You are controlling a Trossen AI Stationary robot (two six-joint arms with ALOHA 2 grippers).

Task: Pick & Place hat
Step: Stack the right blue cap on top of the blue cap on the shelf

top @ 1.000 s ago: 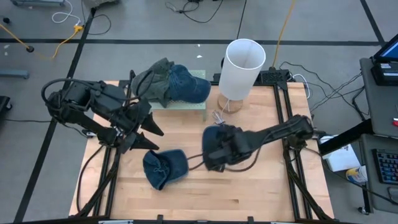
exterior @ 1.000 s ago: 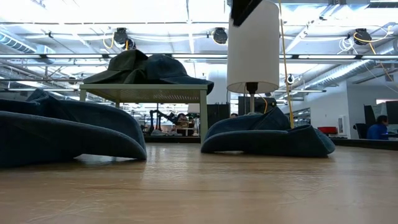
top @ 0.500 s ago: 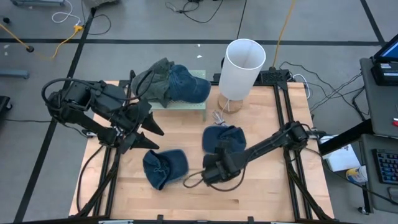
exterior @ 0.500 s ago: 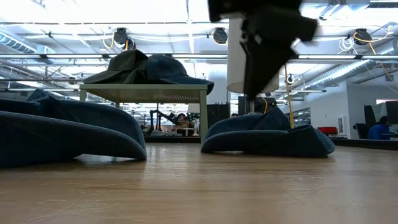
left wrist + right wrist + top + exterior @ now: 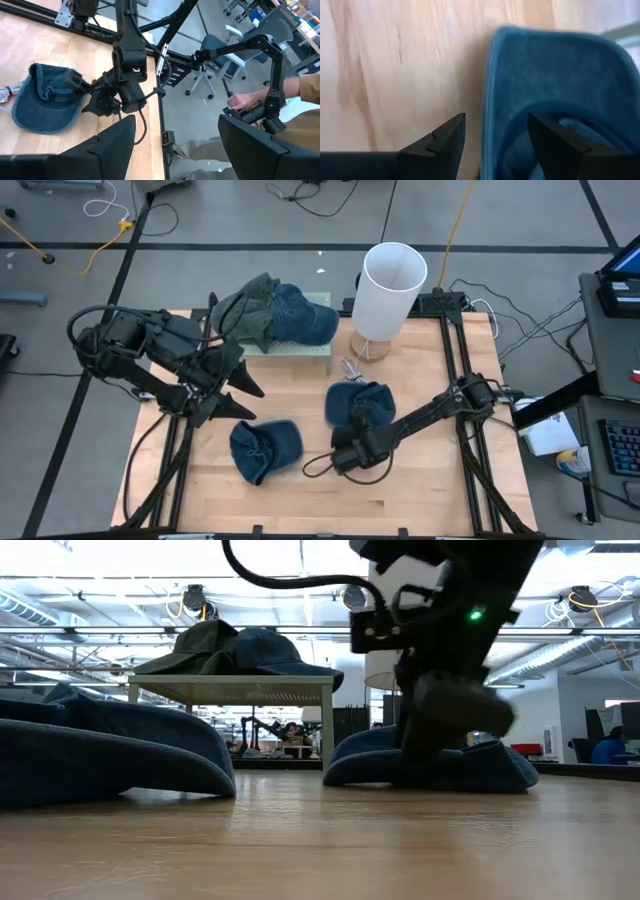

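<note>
A blue hat (image 5: 266,449) lies on the wooden table near its front edge; it also shows in the low view (image 5: 100,752). A second blue hat (image 5: 358,402) lies at the table's middle. An olive hat and a blue hat (image 5: 275,313) rest on a small green stand (image 5: 318,346) at the back. My right gripper (image 5: 335,460) is open, low at the middle hat's near edge; in the right wrist view the hat's brim (image 5: 545,75) lies ahead of its open fingers (image 5: 495,145). My left gripper (image 5: 245,402) is open and empty left of the hats.
A white cylindrical lamp shade (image 5: 390,288) stands on a wooden foot at the back right. A cable loop (image 5: 312,465) lies by the right gripper. The left wrist view shows a person's hand (image 5: 245,100) beyond the table. Bare wood lies along the front edge.
My right gripper has come down from over the middle hat, close to the table at that hat's near edge. The middle hat now shows only partly covered and lies still.
</note>
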